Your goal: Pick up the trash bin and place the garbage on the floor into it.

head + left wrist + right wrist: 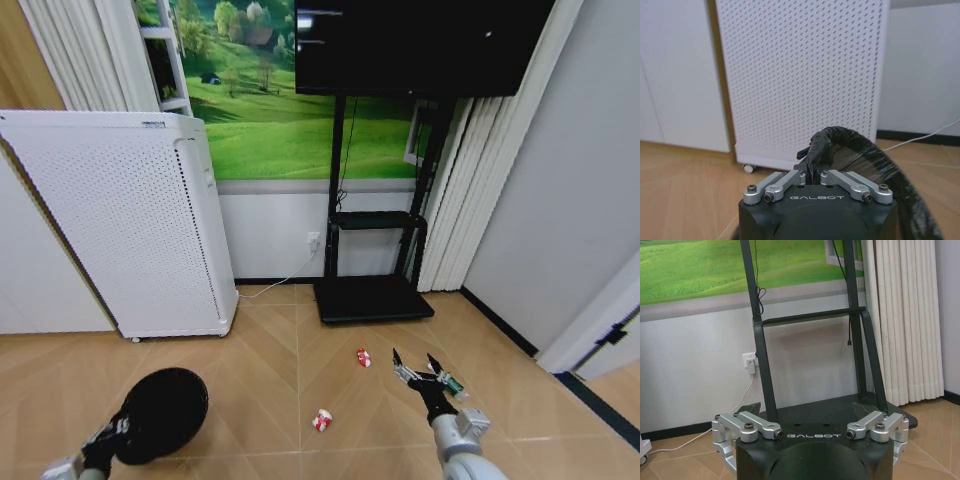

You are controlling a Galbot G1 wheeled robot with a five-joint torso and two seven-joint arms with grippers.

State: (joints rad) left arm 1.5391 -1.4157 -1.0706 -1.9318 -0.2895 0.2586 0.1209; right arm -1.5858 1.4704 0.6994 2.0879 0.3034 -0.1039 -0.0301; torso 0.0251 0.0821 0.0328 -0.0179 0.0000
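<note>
The left gripper (112, 432) carries the trash bin (160, 413) low at the robot's left side, lifted off the wooden floor (260, 350) and tipped so its round black open mouth faces the head camera. In the left wrist view its jaws are pressed together on the bin's wrapped black rim (821, 145), pinching the wall with the mouth curving away beyond. Holding it by the rim this way leaves the opening free, which I judge is meant to let litter be dropped in from the other side.

The right gripper (420, 370) reaches forward and down on the robot's right, above the floor, with its jaws spread wide and nothing between them; the right wrist view shows the same wide spread (810, 432), facing the black TV stand (805, 365) and the wall. A green bottle-like piece (455, 385) of the garbage lies just beside the right gripper, at its right; whether it touches a finger I cannot tell. The wide opening suits a grab at a small scrap lying flat.

Two red-and-white scraps rest on the floor: one (363, 357) ahead, near the stand's base, the other (322, 420) closer, between the two arms. All three pieces are outside the bin. A white perforated cabinet (130, 220) stands behind the bin by the wall
</note>
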